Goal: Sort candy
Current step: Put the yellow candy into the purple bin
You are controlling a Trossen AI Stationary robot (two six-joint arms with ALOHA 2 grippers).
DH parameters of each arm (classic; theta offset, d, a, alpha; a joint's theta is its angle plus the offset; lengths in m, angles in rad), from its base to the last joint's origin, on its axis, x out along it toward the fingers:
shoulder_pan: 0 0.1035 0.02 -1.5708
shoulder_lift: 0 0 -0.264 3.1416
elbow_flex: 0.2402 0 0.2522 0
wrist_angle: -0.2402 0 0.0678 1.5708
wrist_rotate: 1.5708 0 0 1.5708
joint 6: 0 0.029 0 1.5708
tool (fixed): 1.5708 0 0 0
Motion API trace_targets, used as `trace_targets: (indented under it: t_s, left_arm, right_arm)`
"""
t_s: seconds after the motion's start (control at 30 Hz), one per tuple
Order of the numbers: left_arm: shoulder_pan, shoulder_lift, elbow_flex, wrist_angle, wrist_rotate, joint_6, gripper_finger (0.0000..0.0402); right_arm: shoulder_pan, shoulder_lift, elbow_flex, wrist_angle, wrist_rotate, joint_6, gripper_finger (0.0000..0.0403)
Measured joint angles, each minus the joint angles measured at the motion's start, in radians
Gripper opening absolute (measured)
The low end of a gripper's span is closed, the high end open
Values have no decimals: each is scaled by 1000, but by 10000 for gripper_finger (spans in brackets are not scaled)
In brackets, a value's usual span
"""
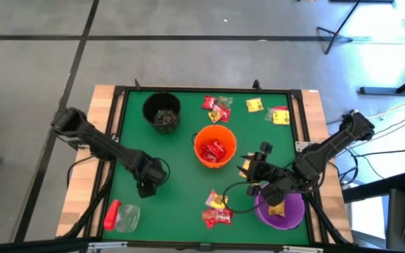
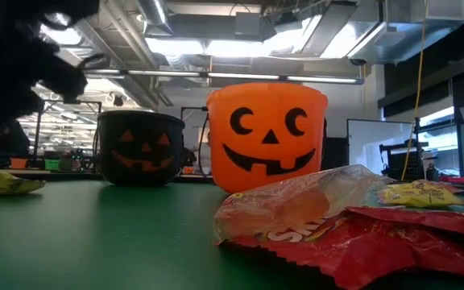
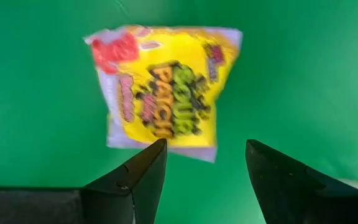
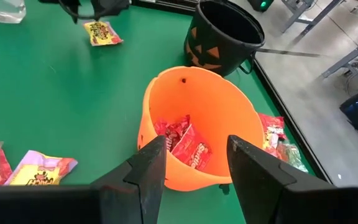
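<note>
The candy is small wrapped packets. One yellow packet (image 3: 166, 87) lies flat on the green table (image 1: 181, 204). My left gripper (image 3: 205, 144) hangs over it, pointing down and open, its fingertips at the packet's nearer edge. The right wrist view shows that gripper (image 4: 95, 9) above the same packet (image 4: 102, 32). More red and yellow candy lies near the far edge (image 1: 216, 107) (image 1: 278, 116) and near the front (image 1: 216, 209). My right gripper (image 4: 196, 140) is open and holds nothing, held in the air beside the orange bucket (image 4: 194, 124), which contains red packets.
A black bucket (image 1: 162, 111) stands at the far left and a purple bucket (image 1: 280, 211) at the near right, under my right arm. A clear jar with a red cap (image 1: 121, 216) lies at the near left corner. A raised dark rim (image 1: 118, 126) borders the table.
</note>
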Motion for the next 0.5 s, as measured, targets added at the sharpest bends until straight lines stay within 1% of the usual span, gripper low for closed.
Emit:
trace_targets:
  t_s: [0.17, 0.3, 0.4, 0.5]
  left_arm:
    - [12, 60, 0, 1, -93, 2, 209]
    - [14, 119, 0, 17, -137, 3, 209]
    - [14, 161, 5, 39, -139, 55, 205]
    - [14, 190, 7, 49, -135, 99, 187]
  right_arm:
    - [0, 0, 0, 1, -10, 6, 167]
    - [0, 0, 0, 1, -10, 22, 167]
    - [0, 0, 0, 1, -10, 30, 167]
    - [0, 0, 0, 1, -10, 37, 167]
